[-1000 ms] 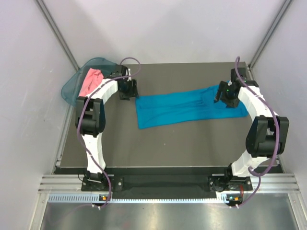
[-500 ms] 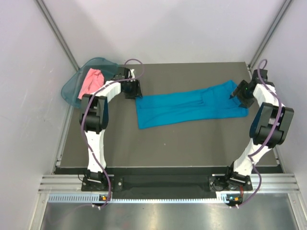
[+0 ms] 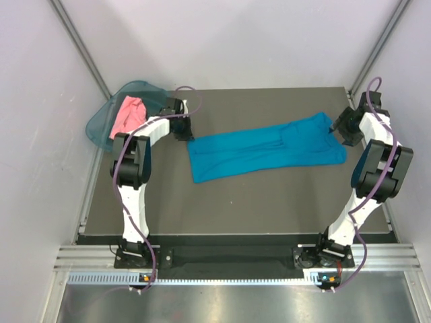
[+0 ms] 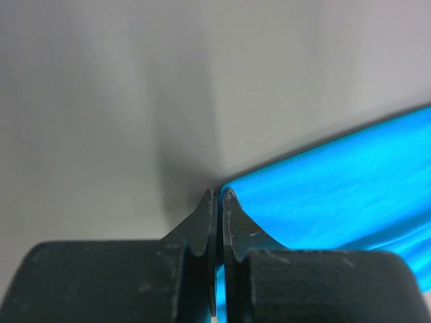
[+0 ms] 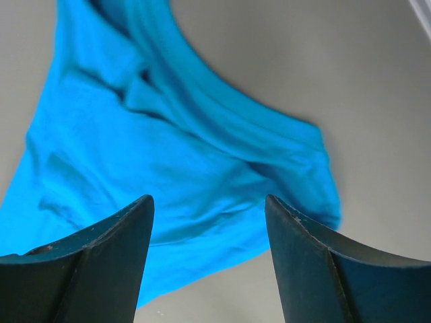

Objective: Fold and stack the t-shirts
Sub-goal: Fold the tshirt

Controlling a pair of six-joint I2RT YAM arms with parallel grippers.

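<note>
The teal-blue t-shirt (image 3: 262, 151) lies spread in a long band across the far half of the dark table. My left gripper (image 3: 183, 132) is at its far left corner. In the left wrist view the gripper (image 4: 220, 194) is shut, its tips at the edge of the blue cloth (image 4: 337, 195), and a strip of blue shows between the fingers. My right gripper (image 3: 338, 128) hovers open at the shirt's right end; its wrist view shows the wrinkled cloth (image 5: 168, 155) between the spread fingers (image 5: 209, 202). The salmon-pink t-shirt (image 3: 128, 113) lies bunched in the basket.
A teal plastic basket (image 3: 100, 126) sits on the table's far left corner, behind the left arm. Grey walls stand close on both sides. The table's right edge (image 3: 377, 168) runs just beside the right arm.
The left gripper has gone from open to shut at the shirt's left corner, and that corner shifted slightly left. The right gripper moved right and back off the cloth, staying open.
</note>
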